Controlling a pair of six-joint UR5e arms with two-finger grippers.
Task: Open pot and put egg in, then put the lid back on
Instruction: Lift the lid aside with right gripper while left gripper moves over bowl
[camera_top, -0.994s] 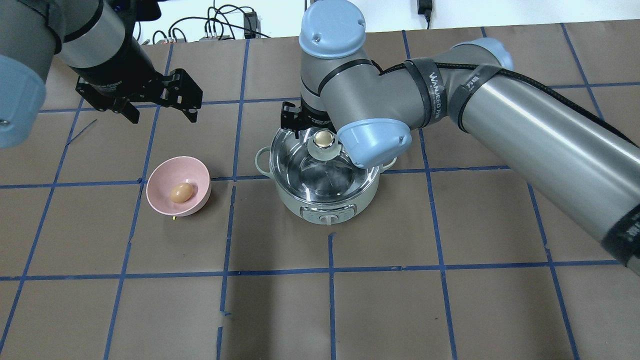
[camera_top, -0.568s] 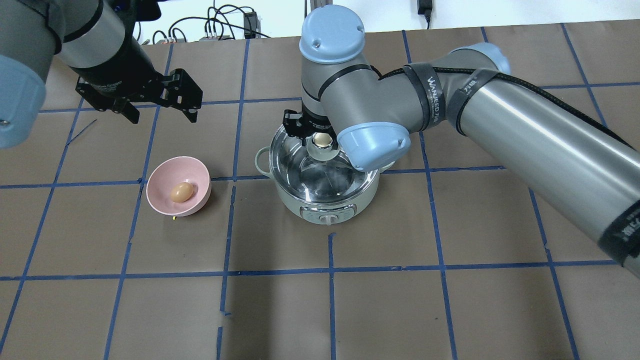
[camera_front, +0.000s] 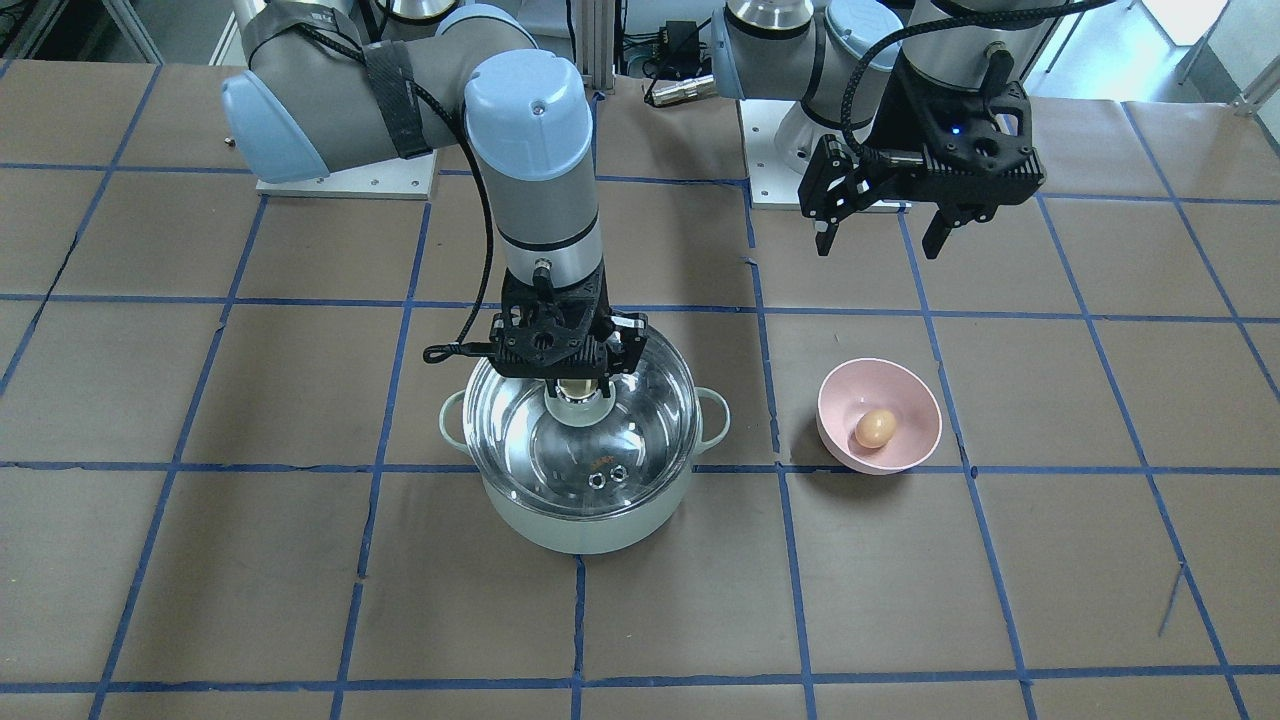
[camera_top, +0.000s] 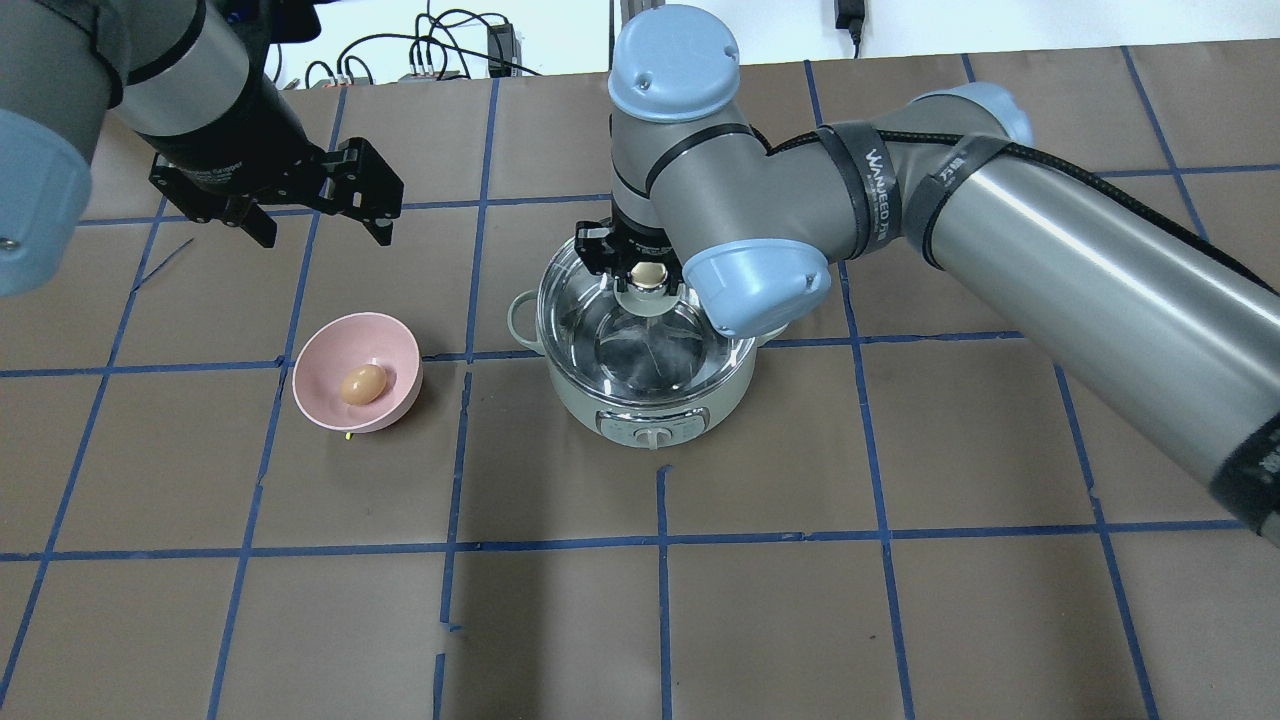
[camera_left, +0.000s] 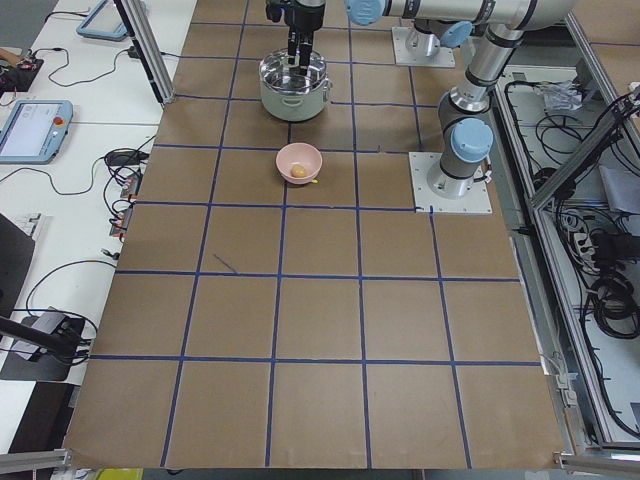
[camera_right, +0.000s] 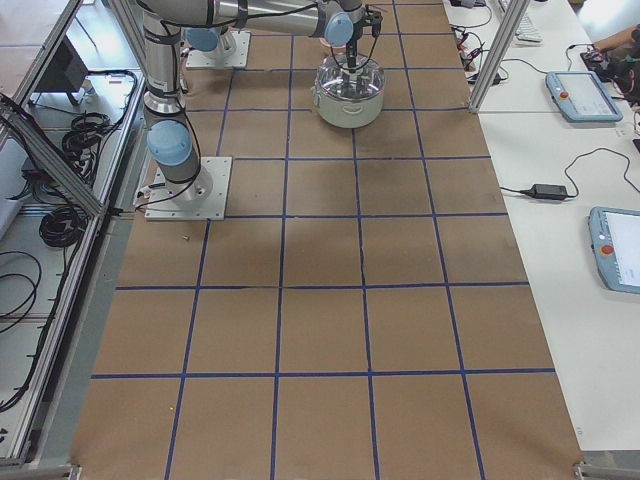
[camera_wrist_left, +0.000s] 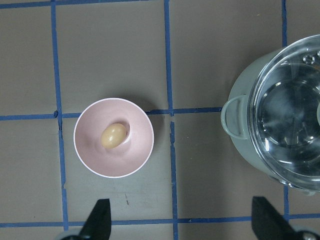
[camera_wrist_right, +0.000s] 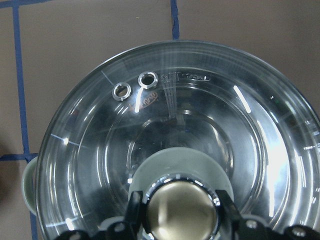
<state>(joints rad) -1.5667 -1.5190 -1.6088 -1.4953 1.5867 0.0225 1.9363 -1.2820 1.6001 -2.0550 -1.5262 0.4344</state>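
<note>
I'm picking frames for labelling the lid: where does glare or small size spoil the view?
Right wrist view: white streaks glare across the lid, vent rings clear. Front-facing view: the pot interior mirrors brightly through the glass. Both side views: pot and egg tiny, detail lost.

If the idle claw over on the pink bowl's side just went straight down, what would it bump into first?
Probably bare table. The left tool points down with its fingers wide apart; its own camera shows the pink bowl with the egg ahead of the fingertips, not between them. Depth is hard to judge.
</note>
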